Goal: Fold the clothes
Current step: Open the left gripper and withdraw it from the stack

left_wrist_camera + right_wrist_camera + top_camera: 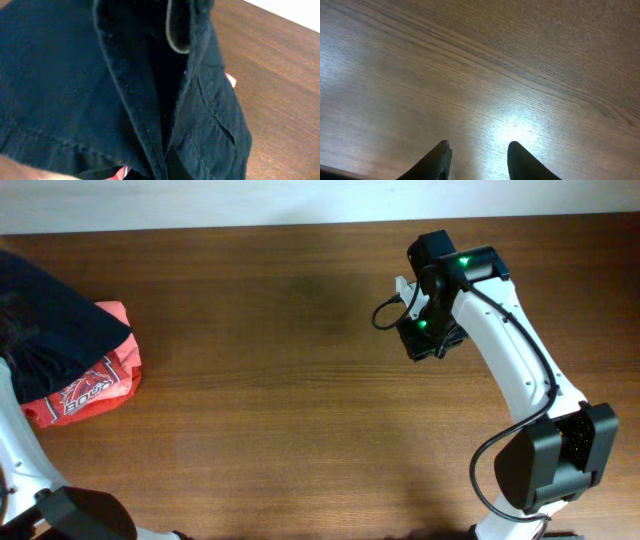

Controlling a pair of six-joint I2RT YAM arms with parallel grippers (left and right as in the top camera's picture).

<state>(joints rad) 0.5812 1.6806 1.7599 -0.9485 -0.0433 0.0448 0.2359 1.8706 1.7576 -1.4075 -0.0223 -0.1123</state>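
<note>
The clothes [60, 330], a plain dark navy garment, hang from my left gripper at the far left of the table over a red T-shirt. In the left wrist view the navy fabric [60, 75] fills nearly the whole frame and drapes over my left gripper's fingers, hiding them; it looks gathered up in the jaws. My right gripper [425, 345] hovers over bare wood at the right middle, far from the garment. Its two dark fingers [480, 145] are apart with nothing between them.
A red T-shirt with white lettering [95, 390] lies under the navy garment; slivers of it show in the left wrist view [120, 174]. The brown wooden table [280, 380] stretches between the two arms. The right arm's base [441, 538] stands at the lower right.
</note>
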